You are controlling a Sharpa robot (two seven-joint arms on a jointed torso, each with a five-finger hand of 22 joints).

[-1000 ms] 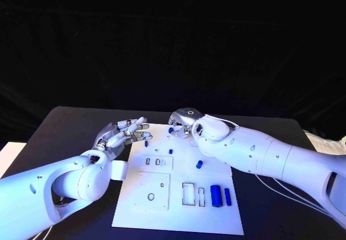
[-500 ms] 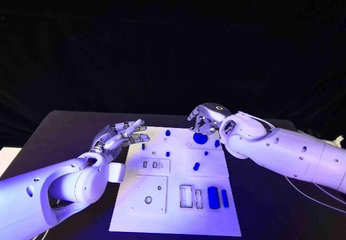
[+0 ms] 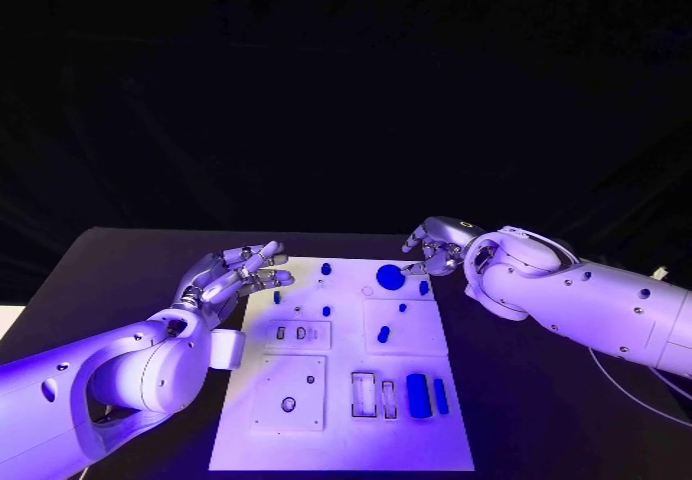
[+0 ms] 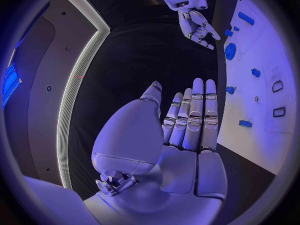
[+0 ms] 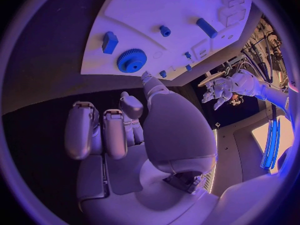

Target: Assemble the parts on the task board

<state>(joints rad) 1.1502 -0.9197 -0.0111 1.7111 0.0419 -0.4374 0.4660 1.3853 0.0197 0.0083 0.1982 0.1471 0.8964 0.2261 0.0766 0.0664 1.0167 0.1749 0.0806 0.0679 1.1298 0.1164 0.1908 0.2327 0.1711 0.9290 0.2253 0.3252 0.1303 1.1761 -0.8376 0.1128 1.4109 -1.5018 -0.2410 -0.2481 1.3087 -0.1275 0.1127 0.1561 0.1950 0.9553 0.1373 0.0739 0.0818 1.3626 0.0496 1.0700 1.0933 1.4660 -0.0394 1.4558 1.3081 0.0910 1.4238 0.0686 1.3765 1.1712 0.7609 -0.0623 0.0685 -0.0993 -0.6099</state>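
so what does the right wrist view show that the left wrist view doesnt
Right wrist view alone: the teeth around the rim of the blue gear, the right hand from the palm side, holding nothing, and the left hand small beyond the board's far edge.

Left wrist view alone: the left hand's flat open palm and straight fingers up close, and the right hand at a distance, fingers apart.

Both: the white task board with small blue parts on it, the gear included, and the black table.
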